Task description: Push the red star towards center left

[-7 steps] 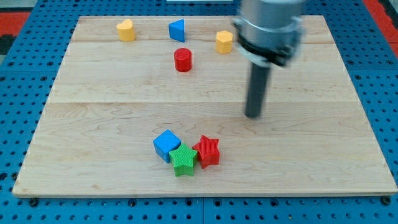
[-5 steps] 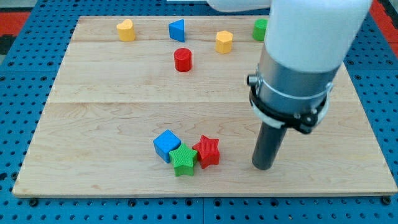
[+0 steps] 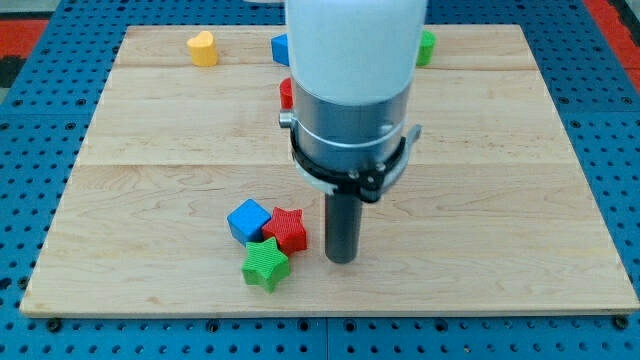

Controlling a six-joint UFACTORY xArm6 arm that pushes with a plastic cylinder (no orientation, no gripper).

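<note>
Camera view, the only one: my tip (image 3: 342, 259) sat on the board just to the view's right of the red star (image 3: 287, 229), near it but w/ a thin strip of wood between, so I couldn't call it contact. No jaws on this tool, just a bare dark rod, holding nothing. The star lay in the lower middle of the board, a bit left of ctr. The blue cube (image 3: 248, 219) was touching it on the view's left, and the green star (image 3: 265, 264) sat just below-left, apparently touching too.

Handling, my guess: small, light, rigid block, prob. plastic w/ ribbed sides. It should slide easily on smooth wood, not fragile. No taking hold here, only pushing. Best contact looked like the star's right side, aimed at its middle, since a star's points make it spin off a rod if hit off-ctr. The cube stood right in the path to center left, so it would likely get shoved along, or the star would skid round it.

Surface: flat pale wooden board (image 3: 150, 150), plank seams running across, on a blue pegboard base (image 3: 30, 330). Room to the view's left was open wood all the way to the edge. Far top: a yellow block (image 3: 203, 47), plus a blue block (image 3: 279, 47), red block (image 3: 286, 92) and green block (image 3: 427, 46), the last three partly hidden behind my arm, shapes unclear.
</note>
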